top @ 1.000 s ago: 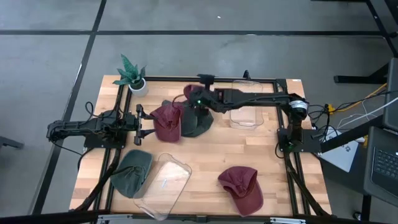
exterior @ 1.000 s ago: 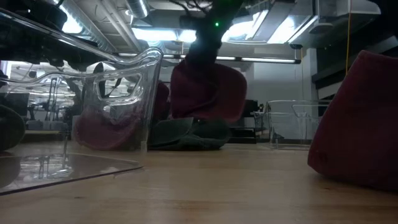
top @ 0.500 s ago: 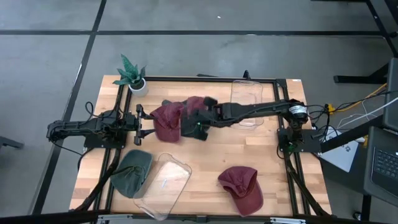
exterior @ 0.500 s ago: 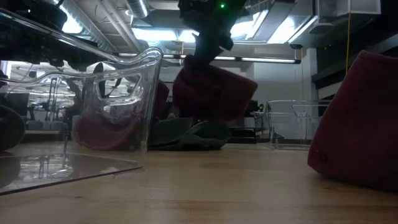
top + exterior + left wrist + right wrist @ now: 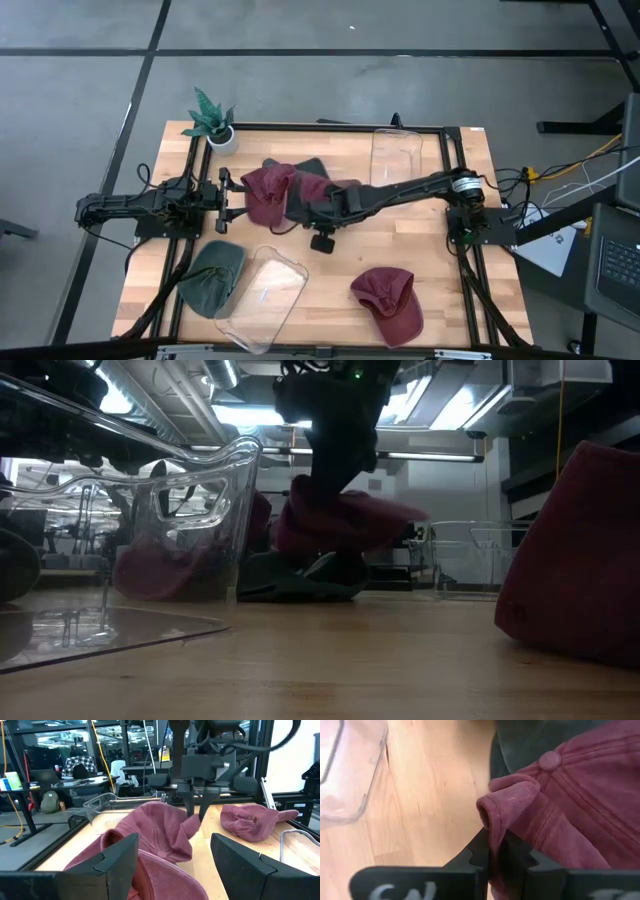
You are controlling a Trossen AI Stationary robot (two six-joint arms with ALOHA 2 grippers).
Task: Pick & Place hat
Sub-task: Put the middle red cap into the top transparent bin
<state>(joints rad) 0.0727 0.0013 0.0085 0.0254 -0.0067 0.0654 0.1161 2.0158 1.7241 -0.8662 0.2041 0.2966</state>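
High view shows the right gripper [image 5: 318, 214] near the table's middle, its fingers starting to open on a fold of the dark red cloth cap [image 5: 570, 805]. This cap hangs lifted above a dark green cap [image 5: 290, 575] on the wooden table [image 5: 350, 250]. The left gripper [image 5: 226, 199] waits at the left side with fingers spread wide, beside another red cap [image 5: 262, 192]. I judge the picking is done; the carrying and placing remain, perhaps into the clear plastic bin [image 5: 265, 292], but the goal is not sure.

Wooden table [image 5: 420, 235]: hats [image 5: 388, 301], bins [image 5: 262, 296], plant [image 5: 212, 120]
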